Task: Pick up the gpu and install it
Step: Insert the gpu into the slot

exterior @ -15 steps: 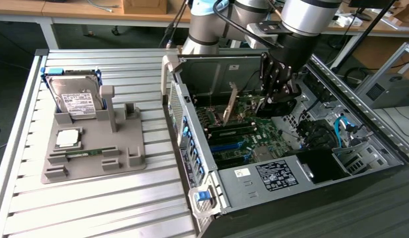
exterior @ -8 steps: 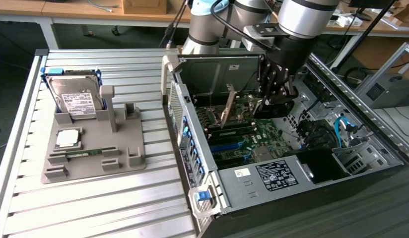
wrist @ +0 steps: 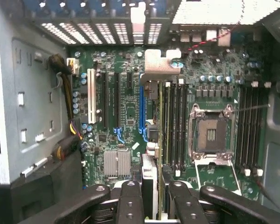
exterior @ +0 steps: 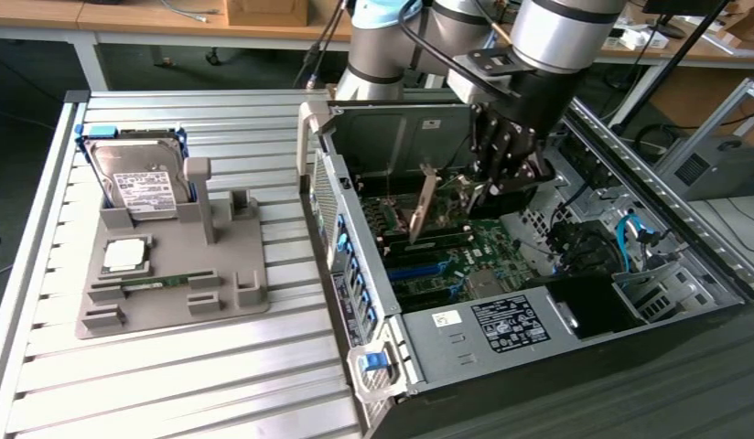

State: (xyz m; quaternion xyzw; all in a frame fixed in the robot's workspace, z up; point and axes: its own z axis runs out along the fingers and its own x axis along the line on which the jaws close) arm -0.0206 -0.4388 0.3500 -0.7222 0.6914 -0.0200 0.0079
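Note:
The gpu [exterior: 436, 212] hangs upright inside the open computer case [exterior: 475, 329], just above the green motherboard [exterior: 475, 265]. My gripper [exterior: 497, 194] is shut on its upper edge, reaching down into the case from above. In the wrist view the gpu [wrist: 150, 172] shows edge-on between my black fingers [wrist: 129, 200], and its silvery bracket [wrist: 161, 63] points toward the case's rear wall. The card's edge lies beside the blue expansion slot [wrist: 141, 109]. Whether it touches the slot I cannot tell.
On the slatted table at the exterior view's left, a grey fixture [exterior: 237, 293] holds a hard drive [exterior: 143, 183], a processor [exterior: 124, 254] and a memory stick [exterior: 157, 282]. The case walls, drive cage [exterior: 646, 293], cables [exterior: 631, 233] and CPU socket [wrist: 211, 133] crowd the gripper.

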